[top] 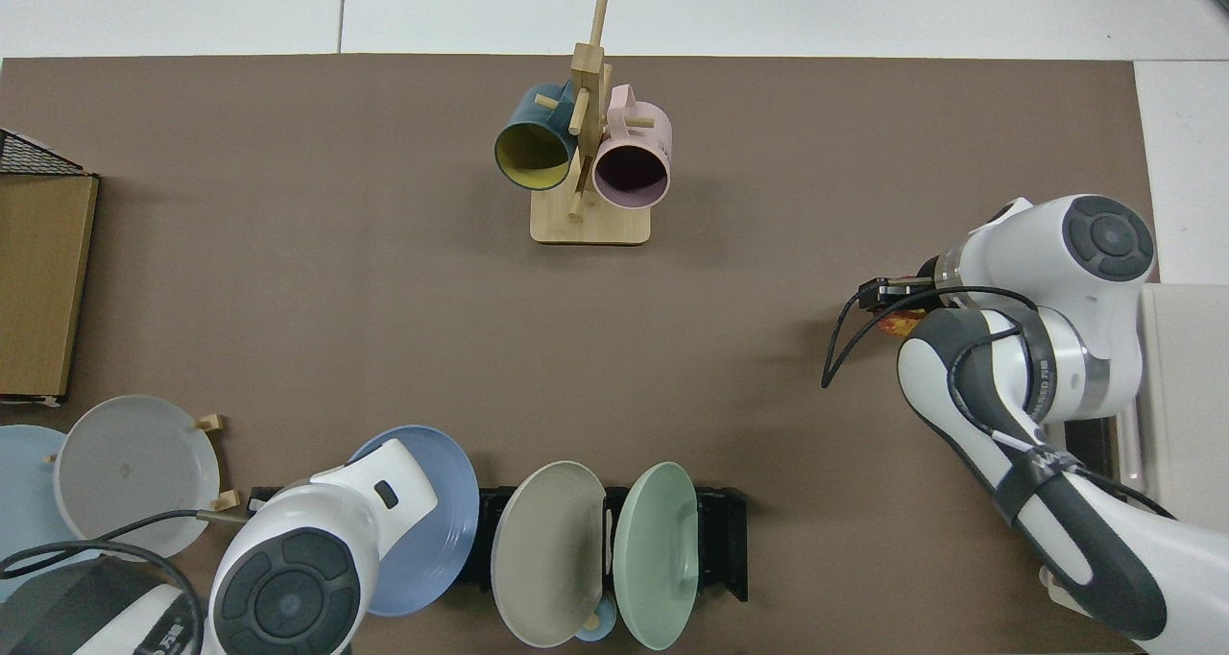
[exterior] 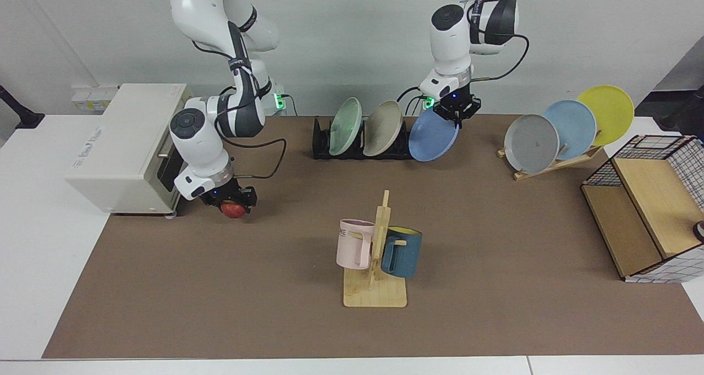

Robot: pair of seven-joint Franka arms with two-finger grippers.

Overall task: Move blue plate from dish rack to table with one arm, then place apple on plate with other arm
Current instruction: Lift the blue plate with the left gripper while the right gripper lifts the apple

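The left gripper (exterior: 455, 110) pinches the top rim of the blue plate (exterior: 432, 137), tilted at the right end of the dish rack (exterior: 324, 144). At the left, the right gripper (exterior: 234, 202) clamps the apple (exterior: 234, 210), ready for delivery.

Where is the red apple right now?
In the facing view the apple sits toward the picture's left side, gripped in the right claw just above the brown mat, right beside the white oven.
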